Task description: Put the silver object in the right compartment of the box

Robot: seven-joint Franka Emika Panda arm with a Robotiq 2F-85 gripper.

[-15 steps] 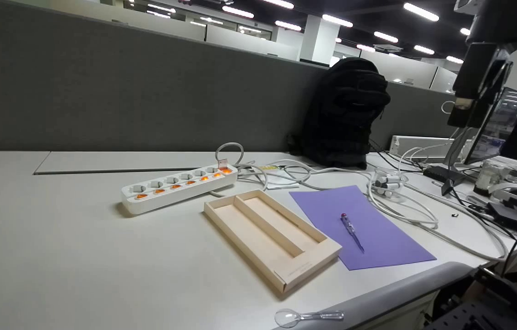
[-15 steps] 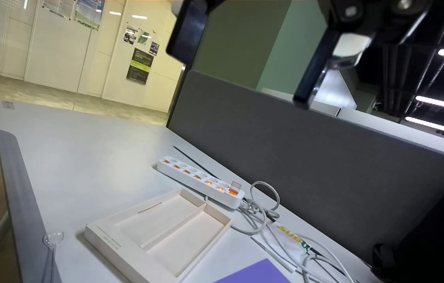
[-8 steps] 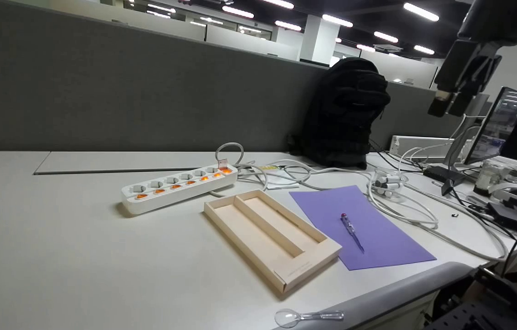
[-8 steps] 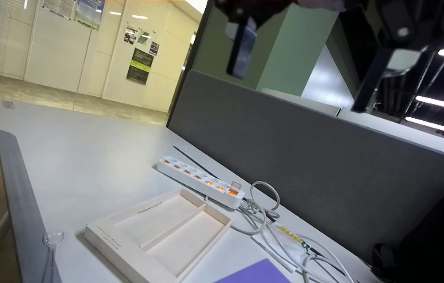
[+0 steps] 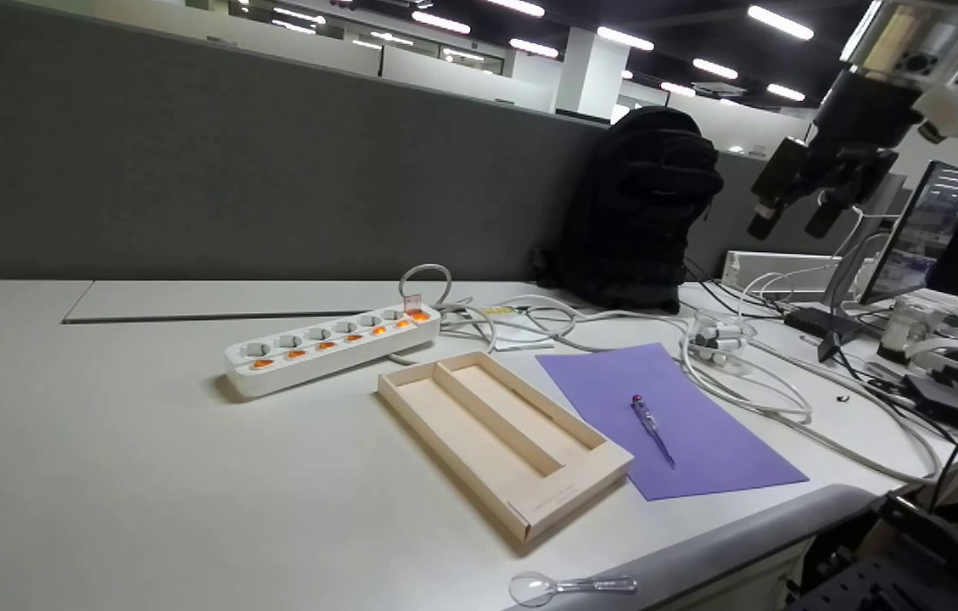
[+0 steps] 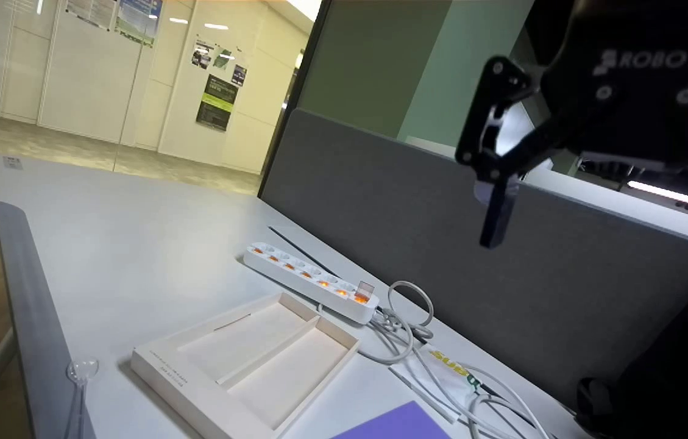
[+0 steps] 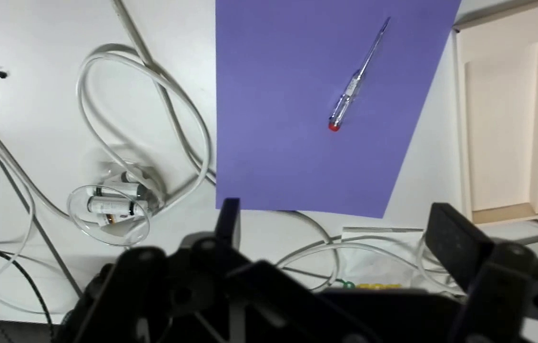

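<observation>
The silver object [image 5: 652,431] is a thin pen-like stick with a red end, lying on purple paper; it also shows in the wrist view [image 7: 352,88]. The box [image 5: 568,495], a light wooden tray with one divider, lies beside the paper; it also shows in an exterior view [image 6: 161,372]. Its right compartment [image 5: 538,420], the slot nearer the paper, holds nothing. My gripper [image 5: 792,222] is open with nothing between its fingers, high above the table. In the wrist view the gripper [image 7: 335,209] stands below the stick's red end in the picture, well apart from it.
Purple paper [image 5: 725,450] lies right of the box. White cables [image 7: 340,247] and a clear cup with small bottles [image 7: 111,209] lie around it. A white power strip [image 5: 334,348], a clear spoon [image 5: 572,585] and a black backpack [image 5: 640,212] are on the table, with a grey partition [image 5: 232,170] behind.
My gripper has moved left and turned in an exterior view, so its fingers appear further apart. In an exterior view it is lower and further right. The box and silver object have not moved.
</observation>
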